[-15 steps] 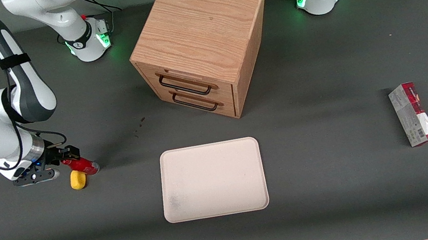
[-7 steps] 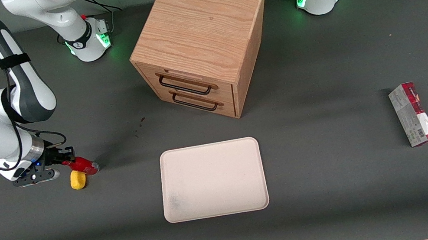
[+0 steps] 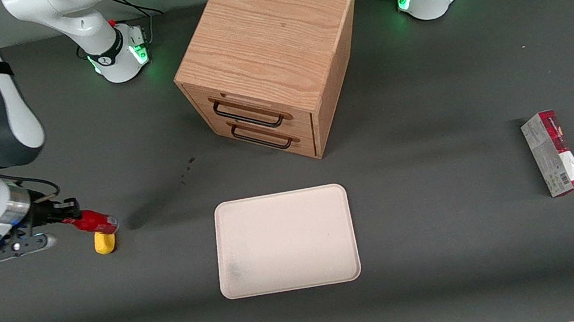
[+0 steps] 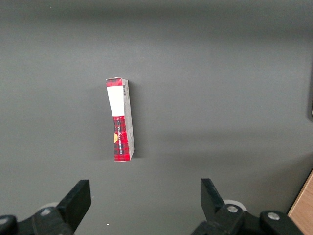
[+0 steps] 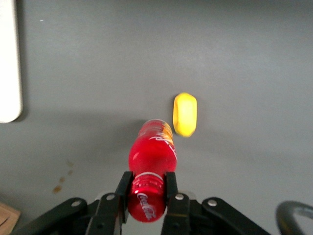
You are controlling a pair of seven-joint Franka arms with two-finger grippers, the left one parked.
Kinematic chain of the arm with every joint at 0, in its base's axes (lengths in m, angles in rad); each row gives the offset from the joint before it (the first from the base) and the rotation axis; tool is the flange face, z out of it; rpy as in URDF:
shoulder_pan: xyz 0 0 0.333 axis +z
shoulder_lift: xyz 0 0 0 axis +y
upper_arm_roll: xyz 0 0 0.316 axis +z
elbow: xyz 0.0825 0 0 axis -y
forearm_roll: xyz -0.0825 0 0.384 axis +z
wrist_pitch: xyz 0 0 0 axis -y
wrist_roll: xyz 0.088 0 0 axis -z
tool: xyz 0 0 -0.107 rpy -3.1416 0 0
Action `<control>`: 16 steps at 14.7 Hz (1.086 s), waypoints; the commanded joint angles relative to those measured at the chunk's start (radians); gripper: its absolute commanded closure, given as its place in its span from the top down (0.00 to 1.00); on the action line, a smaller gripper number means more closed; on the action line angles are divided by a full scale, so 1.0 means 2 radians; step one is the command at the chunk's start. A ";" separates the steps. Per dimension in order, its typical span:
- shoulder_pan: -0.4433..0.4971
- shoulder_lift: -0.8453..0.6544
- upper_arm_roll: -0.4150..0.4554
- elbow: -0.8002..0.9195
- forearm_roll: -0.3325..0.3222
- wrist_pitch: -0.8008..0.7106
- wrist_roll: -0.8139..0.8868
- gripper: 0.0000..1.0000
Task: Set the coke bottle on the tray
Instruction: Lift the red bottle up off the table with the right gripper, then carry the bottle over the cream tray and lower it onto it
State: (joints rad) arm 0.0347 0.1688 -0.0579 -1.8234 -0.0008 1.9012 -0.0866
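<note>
Above the table, coke bottle (image 3: 92,222) near upright, base toward table; cap end clamped in end effector (image 3: 60,216).

White "Coca-Cola" script on the coke bottle (image 5: 151,155)

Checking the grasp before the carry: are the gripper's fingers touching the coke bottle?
Touching. The right wrist view shows the gripper with a finger pressed against each side of the coke bottle, no gap, above the table near the yellow lump.
</note>
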 commanded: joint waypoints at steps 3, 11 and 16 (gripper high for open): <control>0.003 -0.001 -0.006 0.168 0.003 -0.184 -0.020 0.00; 0.000 0.003 -0.004 0.297 0.007 -0.297 -0.034 0.00; 0.006 0.142 0.066 0.450 0.003 -0.285 -0.029 0.00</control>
State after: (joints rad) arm 0.0387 0.2633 0.0312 -1.1608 0.0015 1.3584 -0.1350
